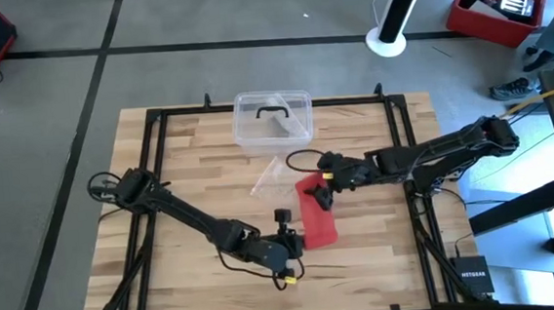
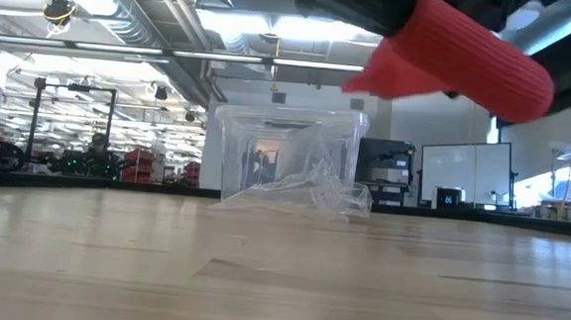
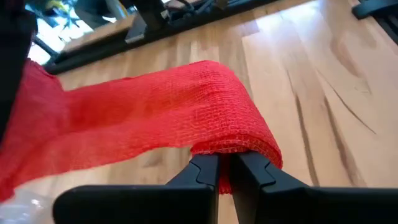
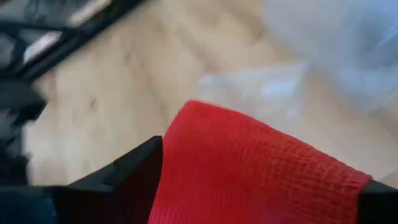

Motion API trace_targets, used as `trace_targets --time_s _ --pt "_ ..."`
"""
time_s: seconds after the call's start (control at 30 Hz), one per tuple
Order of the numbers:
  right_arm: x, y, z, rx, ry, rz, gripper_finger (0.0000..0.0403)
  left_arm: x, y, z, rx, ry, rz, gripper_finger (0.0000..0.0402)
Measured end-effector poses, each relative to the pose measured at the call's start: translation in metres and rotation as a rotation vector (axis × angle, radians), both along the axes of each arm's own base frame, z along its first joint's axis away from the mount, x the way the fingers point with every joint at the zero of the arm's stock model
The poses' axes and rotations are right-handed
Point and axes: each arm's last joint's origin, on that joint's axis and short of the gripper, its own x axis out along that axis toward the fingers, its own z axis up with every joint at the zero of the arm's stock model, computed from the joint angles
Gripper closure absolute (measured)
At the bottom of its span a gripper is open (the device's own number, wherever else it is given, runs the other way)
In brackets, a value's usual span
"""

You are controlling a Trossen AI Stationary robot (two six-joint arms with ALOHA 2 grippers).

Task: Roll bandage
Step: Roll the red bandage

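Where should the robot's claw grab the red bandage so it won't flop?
Probably at the free end of the bandage, near the right claw, which stands open around it. The left claw is shut on the other end, so the band hangs as a flat strip between the two. Coming from the right arm's side, pinching the flat faces across its width, should keep it from bunching.

**Middle crowded, flanks open**

We see the clear box (image 1: 272, 118) blocking the far-centre of the table (image 1: 180, 162), with crumpled clear plastic (image 1: 271, 178) just in front of it. The red bandage (image 1: 314, 214) spans between the left pincer (image 1: 288, 234) and right pincer (image 1: 319, 193), closing the middle. Bare wood lies open along both sides.
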Motion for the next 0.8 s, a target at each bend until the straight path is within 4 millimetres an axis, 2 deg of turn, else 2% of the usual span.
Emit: trace_targets --time_s 0.13,0.27,0.33,0.5,0.6,0.8 --pt "0.001 -0.003 -0.003 0.219 0.045 0.109 0.0116 0.000 -0.002 -0.001 -0.050 0.001 -0.016 0.0389" --pt "0.000 -0.014 0.016 0.381 0.042 0.191 0.0116 0.000 -0.002 -0.001 -0.057 0.006 -0.019 0.0389" --pt "-0.002 -0.023 0.028 0.349 0.045 0.170 0.0116 0.000 -0.002 -0.001 -0.068 0.006 -0.021 0.0389" --pt "-0.004 -0.043 0.056 0.119 0.047 0.070 0.0116 0.002 -0.004 -0.007 -0.113 0.021 -0.029 0.0389" --pt "-0.008 -0.045 0.068 0.032 0.093 0.069 0.0116 0.002 -0.005 -0.008 -0.136 0.021 -0.028 0.0389" --pt "-0.019 -0.041 0.097 0.011 0.149 0.201 0.0116 0.003 -0.015 0.001 -0.138 -0.074 -0.086 0.0389"
